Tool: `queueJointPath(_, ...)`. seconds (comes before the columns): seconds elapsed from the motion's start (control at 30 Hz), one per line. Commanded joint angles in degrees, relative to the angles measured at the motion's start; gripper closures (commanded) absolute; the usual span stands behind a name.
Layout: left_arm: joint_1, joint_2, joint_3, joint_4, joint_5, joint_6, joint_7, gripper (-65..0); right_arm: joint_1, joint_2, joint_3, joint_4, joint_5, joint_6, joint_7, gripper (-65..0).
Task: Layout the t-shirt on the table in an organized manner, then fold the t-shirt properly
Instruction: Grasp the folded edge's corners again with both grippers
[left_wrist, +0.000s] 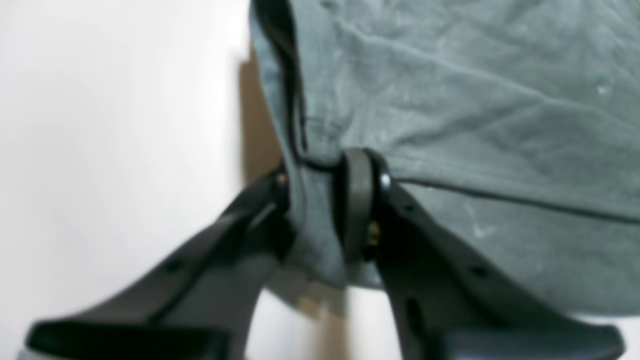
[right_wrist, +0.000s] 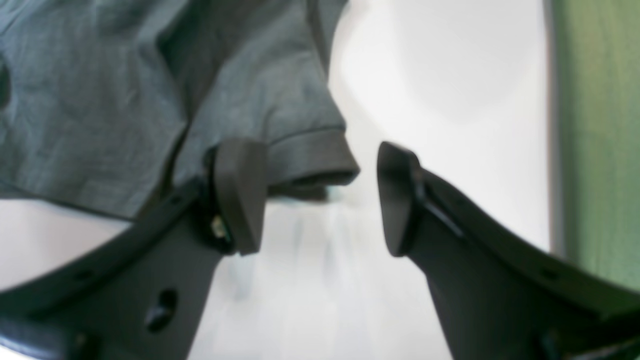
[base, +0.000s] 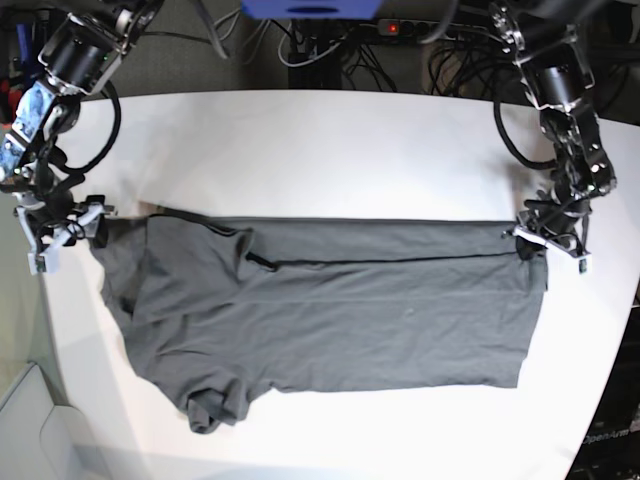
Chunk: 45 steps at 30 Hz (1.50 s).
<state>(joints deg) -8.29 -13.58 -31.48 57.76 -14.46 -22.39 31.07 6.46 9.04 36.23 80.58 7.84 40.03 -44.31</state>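
The t-shirt (base: 330, 315) is lying spread across the middle of the white table (base: 330, 150), its long axis running side to side in the base view. The hem end is sitting on that view's right, the sleeves and collar end on its left, with one sleeve poking toward the near edge. The upper portion is lying folded down over the body along a straight crease.

The left gripper (left_wrist: 320, 200) is pinching the cloth: its jaws are pressed together on a bunched corner of the shirt at the hem end. The right gripper (right_wrist: 320, 200) is sitting at the sleeve end with its jaws standing wide apart; the sleeve cuff (right_wrist: 312, 157) is lying just beside one fingertip (right_wrist: 240, 195), ungripped.
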Motion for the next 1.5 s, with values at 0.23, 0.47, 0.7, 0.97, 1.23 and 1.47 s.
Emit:
queueJointPath(0.23, 1.1, -0.7, 0.0, -0.6, 3.6, 1.5, 6.6, -0.3, 3.4, 1.1, -1.5, -4.8, 0.7, 0.0, 1.2, -36.2)
queueJointPath(0.47, 1.1, -0.7, 0.0, -0.6, 3.6, 1.8, 6.7, -0.3, 5.0, 1.8, -3.0, -6.5, 0.7, 0.0, 1.3, -36.2)
queueJointPath(0.7, 1.0, -0.8, 0.0, -0.6, 3.6, 1.8, 6.4, -0.3, 5.2, 1.6, -3.0, -7.8, 0.6, 0.0, 1.4, -35.9)
queueJointPath(0.97, 1.0, -1.5, 0.1, -0.6, 3.6, 1.8, 6.8, -0.3, 3.7, 1.8, -2.5, -12.0, 0.6, 0.0, 6.4, -31.0)
queueJointPath(1.23, 1.1, -1.9, 0.3, -0.6, 3.6, 1.4, 7.0, -0.3, 1.3, 2.1, -2.5, -11.4, 0.6, 0.0, 6.6, 0.0)
queueJointPath(1.47, 3.0, -2.0, 0.3, 3.4, 3.6, 1.3, 11.1, -0.3, -4.6, 1.6, -2.3, -1.0, 0.9, 0.0, 6.6, 0.0)
